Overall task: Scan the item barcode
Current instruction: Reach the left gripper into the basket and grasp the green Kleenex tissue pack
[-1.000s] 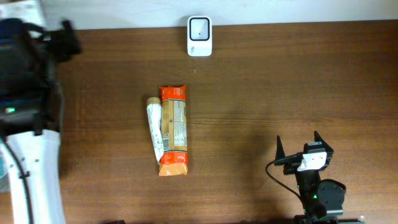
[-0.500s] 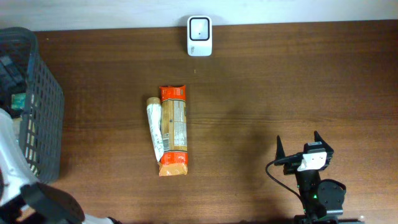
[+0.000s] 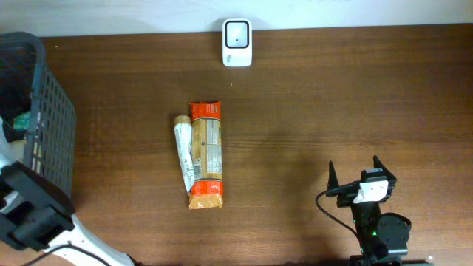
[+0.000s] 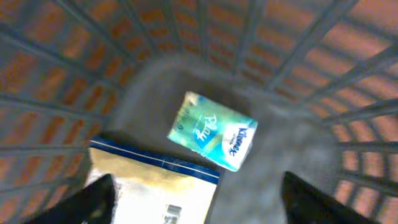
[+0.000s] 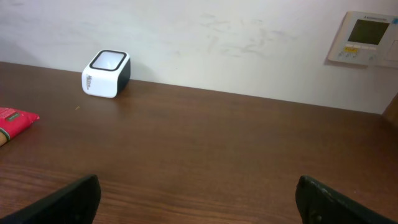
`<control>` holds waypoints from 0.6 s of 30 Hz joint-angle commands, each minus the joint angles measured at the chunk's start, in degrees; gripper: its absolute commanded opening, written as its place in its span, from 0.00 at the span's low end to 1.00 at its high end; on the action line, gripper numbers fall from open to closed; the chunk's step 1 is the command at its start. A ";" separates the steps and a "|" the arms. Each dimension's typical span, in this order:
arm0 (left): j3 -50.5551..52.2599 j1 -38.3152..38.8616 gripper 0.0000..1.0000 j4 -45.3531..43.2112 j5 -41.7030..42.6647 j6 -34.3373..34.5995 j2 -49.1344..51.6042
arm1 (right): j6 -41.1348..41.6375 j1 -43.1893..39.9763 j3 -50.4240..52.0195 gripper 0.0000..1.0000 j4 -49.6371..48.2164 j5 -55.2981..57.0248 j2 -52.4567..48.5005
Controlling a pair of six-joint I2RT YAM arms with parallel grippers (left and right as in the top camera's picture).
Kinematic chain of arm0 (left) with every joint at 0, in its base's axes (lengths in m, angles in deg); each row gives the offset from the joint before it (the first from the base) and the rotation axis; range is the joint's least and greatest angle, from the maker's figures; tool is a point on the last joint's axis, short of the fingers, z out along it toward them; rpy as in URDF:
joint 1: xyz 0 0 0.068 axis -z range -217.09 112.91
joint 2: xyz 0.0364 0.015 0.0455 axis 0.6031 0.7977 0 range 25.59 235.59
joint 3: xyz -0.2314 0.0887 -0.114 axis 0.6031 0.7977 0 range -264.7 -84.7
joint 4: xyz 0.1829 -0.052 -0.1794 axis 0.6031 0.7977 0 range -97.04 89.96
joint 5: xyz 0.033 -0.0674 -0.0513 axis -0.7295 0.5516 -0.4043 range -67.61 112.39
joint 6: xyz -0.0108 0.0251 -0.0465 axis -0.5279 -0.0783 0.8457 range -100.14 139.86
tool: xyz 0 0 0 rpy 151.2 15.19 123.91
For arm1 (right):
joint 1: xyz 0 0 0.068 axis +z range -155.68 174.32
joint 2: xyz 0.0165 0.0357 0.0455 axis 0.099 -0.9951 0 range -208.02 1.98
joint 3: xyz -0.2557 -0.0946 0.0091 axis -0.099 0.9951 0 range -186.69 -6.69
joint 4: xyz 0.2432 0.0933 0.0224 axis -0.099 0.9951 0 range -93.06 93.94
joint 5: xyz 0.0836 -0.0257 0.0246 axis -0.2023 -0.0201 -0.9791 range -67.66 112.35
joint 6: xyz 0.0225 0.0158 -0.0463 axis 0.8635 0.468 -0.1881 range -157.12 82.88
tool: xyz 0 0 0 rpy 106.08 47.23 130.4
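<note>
the orange packet (image 3: 206,155) is a long flat pouch with orange ends and a pale printed panel facing up in the middle; it lies on the table (image 3: 318,96) about abreast of the right pincer's fingertips and off to its left, nothing touching it but a white tube (image 3: 183,151) pressed along its far-left side, slightly tilted against it

the packet's long axis runs in the same line the right pincer points, one orange end toward the white scanner (image 3: 237,43), which stands further ahead against the wall

the right arm sits low at the near edge, its pincer level and aimed across the table, fingers spread wide with nothing between them

the left arm shows as a white link and a black block beside the dark mesh basket (image 3: 52,125), its camera looking down into it at a slant; the left pincer (image 4: 196,186) hangs with fingers well apart, holding nothing

just below and a little ahead of it lies a teal and white tissue pack (image 4: 213,130), set at a slant; between its fingertips lies a tan pouch (image 4: 155,193) with a dark blue band, print too blurred to read
</note>
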 commanded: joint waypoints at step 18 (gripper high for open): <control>-0.57 -0.13 0.59 -5.60 1.01 -8.81 14.64 | -0.20 -0.37 0.52 0.99 -0.09 -0.31 0.28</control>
